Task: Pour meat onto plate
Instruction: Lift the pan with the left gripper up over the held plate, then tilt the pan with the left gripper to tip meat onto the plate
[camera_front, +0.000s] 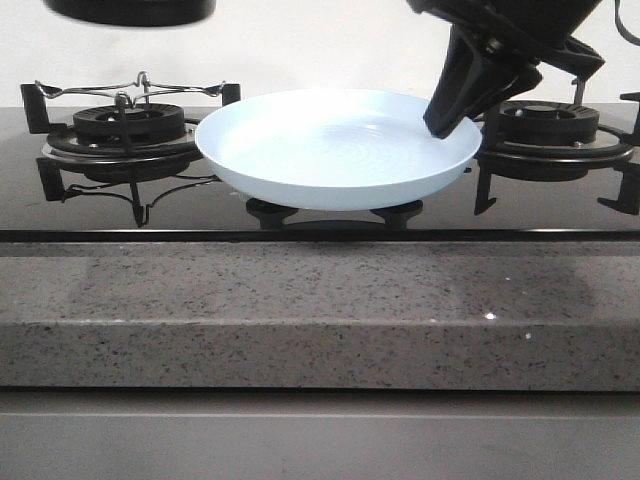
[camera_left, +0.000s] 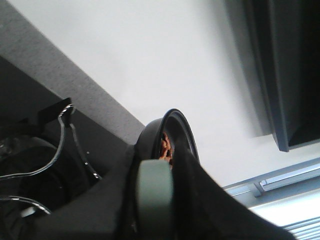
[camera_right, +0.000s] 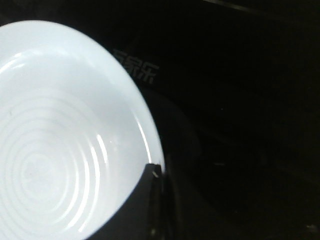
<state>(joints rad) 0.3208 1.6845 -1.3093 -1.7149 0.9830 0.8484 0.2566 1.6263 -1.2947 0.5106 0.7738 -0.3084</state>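
Observation:
The pale blue-white plate (camera_front: 335, 150) hangs just above the black cooktop in the front view and has nothing in it. My right gripper (camera_front: 452, 118) is shut on its right rim; in the right wrist view a dark finger (camera_right: 152, 200) lies over the edge of the plate (camera_right: 60, 145). My left gripper (camera_left: 156, 167) is shut on the pale handle (camera_left: 154, 200) of the black frying pan (camera_left: 175, 125), which is held about level in the air. A few reddish-brown bits of meat (camera_left: 166, 147) show inside the pan. The pan's dark underside (camera_front: 130, 8) sits at the top left, high above the stove.
A gas burner with a black grate and a wire rack (camera_front: 125, 120) stands at the left. Another burner (camera_front: 550, 130) sits at the right behind my right arm. Two knobs (camera_front: 270, 210) lie under the plate. A speckled stone counter edge (camera_front: 320, 310) runs along the front.

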